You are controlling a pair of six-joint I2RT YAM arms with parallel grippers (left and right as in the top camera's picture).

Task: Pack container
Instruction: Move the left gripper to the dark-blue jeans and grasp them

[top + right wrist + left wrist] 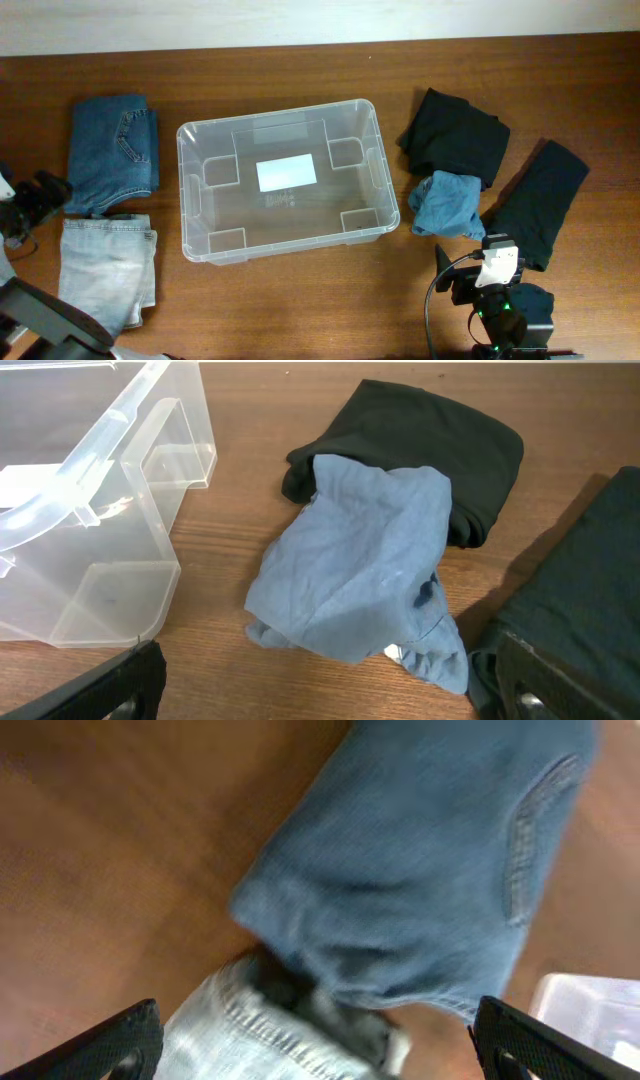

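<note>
I see a brown wooden table [300, 310]. At far left, my left gripper [320, 1045] is spread wide above dark jeans [112, 150], with pale jeans [105, 270] just beside them. The container [285, 220] sits mid-table, well apart from both grippers. A blue cloth [350, 575] overlaps a black garment [430, 440], and my right gripper [330, 685] gapes wide nearby.

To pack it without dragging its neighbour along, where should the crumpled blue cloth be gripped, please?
Pinch the bunched ridge in the middle of the blue cloth, coming straight down from above. It lies crumpled, with its far edge overlapping the black garment, so a central pinch should take it alone.
</note>
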